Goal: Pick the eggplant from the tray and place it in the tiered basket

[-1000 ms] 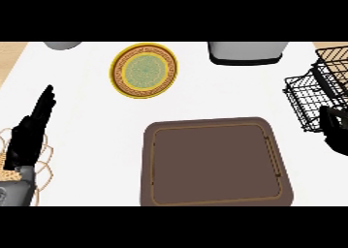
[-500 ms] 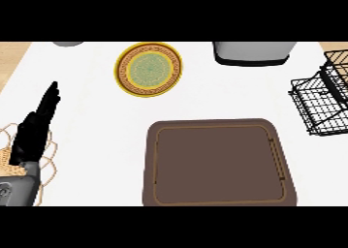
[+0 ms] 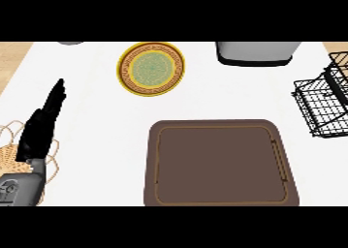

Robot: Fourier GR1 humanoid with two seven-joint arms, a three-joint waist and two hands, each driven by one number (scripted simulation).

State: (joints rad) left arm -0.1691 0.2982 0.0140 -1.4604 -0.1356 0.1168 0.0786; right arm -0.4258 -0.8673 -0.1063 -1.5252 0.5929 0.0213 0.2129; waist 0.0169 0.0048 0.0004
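The brown tray (image 3: 219,193) lies on the white counter at lower centre, and nothing shows on it. The black wire tiered basket (image 3: 332,99) stands at the right edge, partly cut off by the frame. I see no eggplant anywhere in the head view. My left hand (image 3: 40,127) rests open at the left, fingers straight and pointing up, well away from the tray. My right hand does not show.
A yellow-rimmed plate with a green centre (image 3: 152,68) sits behind the tray. A grey container (image 3: 257,52) stands at the back right. A woven wicker mat (image 3: 6,157) lies under my left forearm. A grey object (image 3: 71,42) peeks in at the top left.
My right hand, seen by the basket a second ago, has left the view. The view has shifted, so tray, plate and basket sit further right and the basket is cut off slightly more.
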